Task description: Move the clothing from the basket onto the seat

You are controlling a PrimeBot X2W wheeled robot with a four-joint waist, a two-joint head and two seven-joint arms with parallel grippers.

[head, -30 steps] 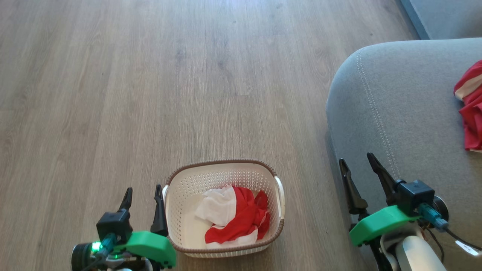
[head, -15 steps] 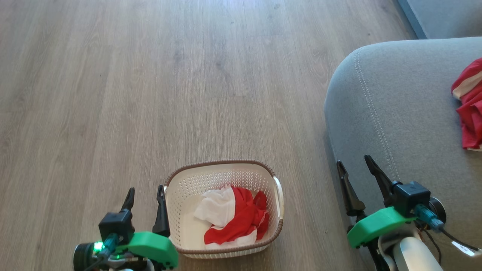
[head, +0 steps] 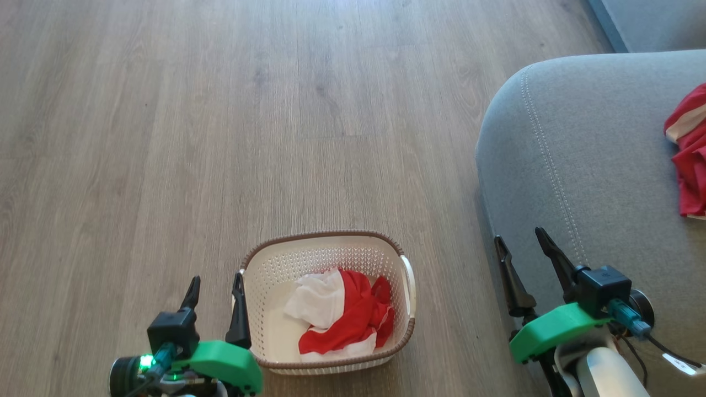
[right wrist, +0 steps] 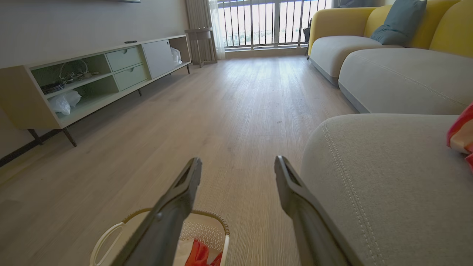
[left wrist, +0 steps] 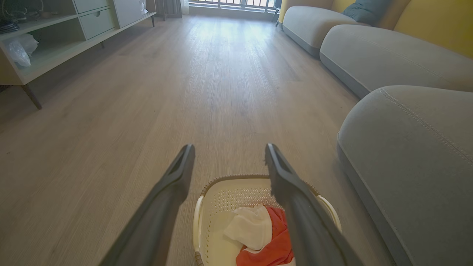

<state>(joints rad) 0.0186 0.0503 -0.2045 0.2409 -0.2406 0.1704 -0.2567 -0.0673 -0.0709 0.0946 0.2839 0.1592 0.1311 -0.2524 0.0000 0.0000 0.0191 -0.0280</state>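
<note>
The cream basket (head: 265,259) stands on the wooden floor at the bottom centre of the head view, holding a crumpled red and white garment (head: 345,317). A second red garment (head: 689,160) lies on the grey seat (head: 595,154) at the right edge. My left gripper (head: 215,283) is open, just left of the basket's rim, holding nothing. My right gripper (head: 518,238) is open and empty above the seat's front left corner. In the left wrist view the basket (left wrist: 221,195) and its garment (left wrist: 258,232) lie under the open fingers. The right wrist view shows the basket (right wrist: 207,229) low and the seat (right wrist: 388,166) right.
Wooden floor (head: 220,110) stretches ahead and left. A low pale cabinet with shelves and drawers (right wrist: 92,81) runs along the left wall. More grey and yellow couch sections (right wrist: 388,66) with a blue-grey pillow stand farther off on the right, before a balcony railing.
The head view has shifted slightly, so basket and seat sit a little differently in frame. Both grippers stay open, in nearly the same places.
</note>
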